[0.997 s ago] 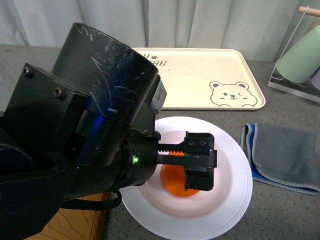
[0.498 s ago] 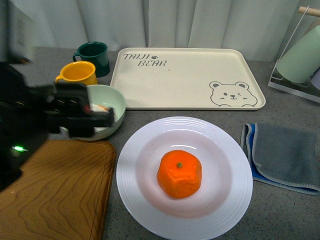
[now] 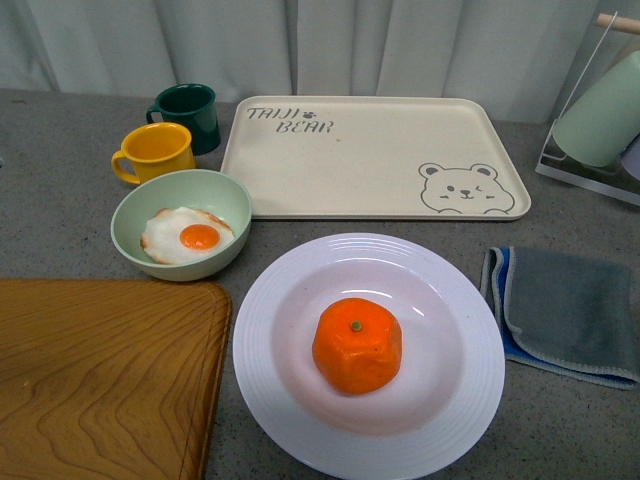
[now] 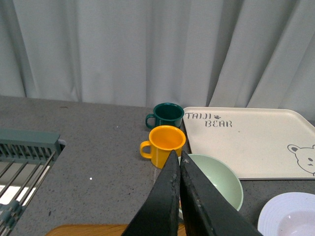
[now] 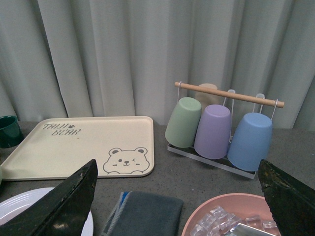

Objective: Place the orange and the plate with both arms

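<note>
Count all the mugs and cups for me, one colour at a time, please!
Dark green mug: 1
Yellow mug: 1
Light green cup: 1
Purple cup: 1
Blue cup: 1
Beige cup, mostly hidden behind those on the rack: 1
Total: 6

Glossy white plate (image 3: 465, 405); lumpy, faintly shiny skin on the orange (image 3: 357, 345). Matt, speckled grey bench (image 3: 60, 150) and smooth wood-grain board (image 3: 100, 380). Soft, fuzzy grey cloth (image 3: 570, 310); matt beige tray (image 3: 370, 160), plastic-looking.
</note>
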